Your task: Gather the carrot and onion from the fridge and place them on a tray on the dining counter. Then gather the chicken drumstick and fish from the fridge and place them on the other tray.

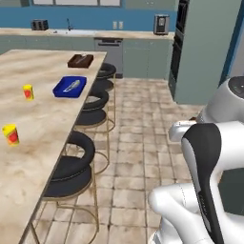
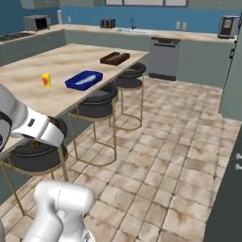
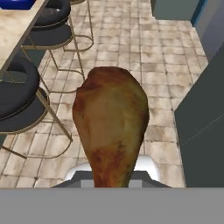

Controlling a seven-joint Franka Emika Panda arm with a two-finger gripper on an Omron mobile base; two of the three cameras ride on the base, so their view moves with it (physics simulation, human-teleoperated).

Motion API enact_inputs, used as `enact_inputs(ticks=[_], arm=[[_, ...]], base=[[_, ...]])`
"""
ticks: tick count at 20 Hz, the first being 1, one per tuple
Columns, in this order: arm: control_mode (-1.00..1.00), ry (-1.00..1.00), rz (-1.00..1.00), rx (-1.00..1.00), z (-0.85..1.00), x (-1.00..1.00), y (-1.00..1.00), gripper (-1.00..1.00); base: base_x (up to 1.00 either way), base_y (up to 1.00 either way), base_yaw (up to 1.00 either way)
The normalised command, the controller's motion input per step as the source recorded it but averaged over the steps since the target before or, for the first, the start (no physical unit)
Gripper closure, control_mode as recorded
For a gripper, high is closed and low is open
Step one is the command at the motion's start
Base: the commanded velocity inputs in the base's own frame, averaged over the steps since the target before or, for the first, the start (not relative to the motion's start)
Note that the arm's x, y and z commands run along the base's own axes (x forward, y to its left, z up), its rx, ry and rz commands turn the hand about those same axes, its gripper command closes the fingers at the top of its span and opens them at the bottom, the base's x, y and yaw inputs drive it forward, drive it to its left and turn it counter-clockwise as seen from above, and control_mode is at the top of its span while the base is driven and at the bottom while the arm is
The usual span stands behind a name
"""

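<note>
The chicken drumstick [image 3: 111, 131] is right up against the hand camera, brown and glossy, fat end up and narrow end down at the bottom of the view. It hangs there over the tiled floor [image 3: 131, 57], so the claw looks clamped on it, though the finger tips themselves are hidden behind the meat and I cannot see them directly.

Over on the left, the long tabletop [image 1: 43, 124] runs away from us, pale and marbled. On it sits a blue tray [image 1: 69, 86] near the stool-side edge, with something small and pale lying inside it that is too small to make out. Further back along the same edge is a dark brown tray [image 1: 80, 60], its contents unclear from here. Two little yellow and red cups are on the tabletop too: one [image 1: 28, 92] to the left of the blue tray, the other [image 1: 10, 134] nearer to us, well apart from both trays.

A row of black bar stools [image 1: 71, 167] on thin gold legs lines the tabletop's edge, tucked just beside it. From the right base view the blue tray [image 2: 84, 79] and the brown tray [image 2: 114, 58] show again, the brown one further back.

The white arm [image 1: 205, 157] bulks up in the lower right of the left base view. Along the far wall there is a dishwasher [image 2: 163, 57] under the back counter.
</note>
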Motion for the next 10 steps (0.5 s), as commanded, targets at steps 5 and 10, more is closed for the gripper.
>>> enact_inputs(ticks=[5,10], arm=[[1.00,0.00,0.00,0.00,0.00,0.00,0.00,1.00],[1.00,0.00,0.00,0.00,0.00,0.00,0.00,1.00]], base=[[0.98,-0.55,0.30],[0.94,-0.57,0.30]])
